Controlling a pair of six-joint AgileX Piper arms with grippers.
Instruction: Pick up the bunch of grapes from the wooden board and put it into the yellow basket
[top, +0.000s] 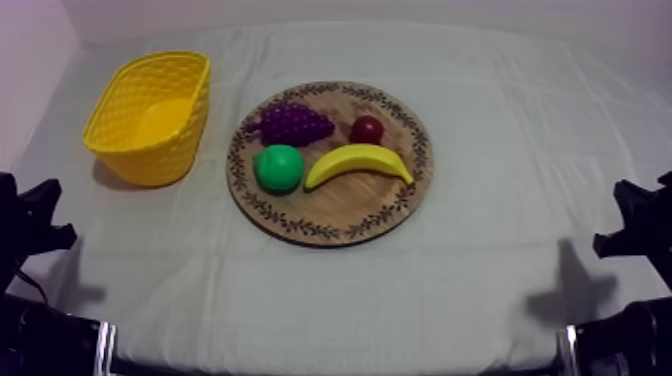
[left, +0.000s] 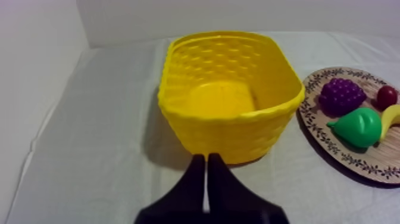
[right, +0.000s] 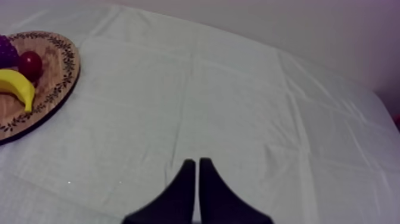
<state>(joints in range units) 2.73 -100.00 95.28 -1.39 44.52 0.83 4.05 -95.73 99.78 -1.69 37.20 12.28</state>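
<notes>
Both grippers (left: 206, 157) (right: 196, 161) well apart from grapes (top: 292, 123)

Board (top: 330, 215) sits mid-bench (top: 500, 250). Basket (top: 150, 160) is to its left & a bit further back, near it but not touching. On board, back row: grapes (top: 293, 123) at left, small red fruit (top: 367, 129) at right, w/ a gap between. Front row: pear (top: 278, 167) at left, just before grapes; banana (top: 358, 162) at right, just before small red fruit, one end next to pear; can't tell if they touch. L pincer (left: 206, 164) is at bench's left edge, on near side of basket & apart from it, w/ board off to its right. R pincer (right: 197, 167) is at right edge over bare cloth, board well off to its left.
</notes>
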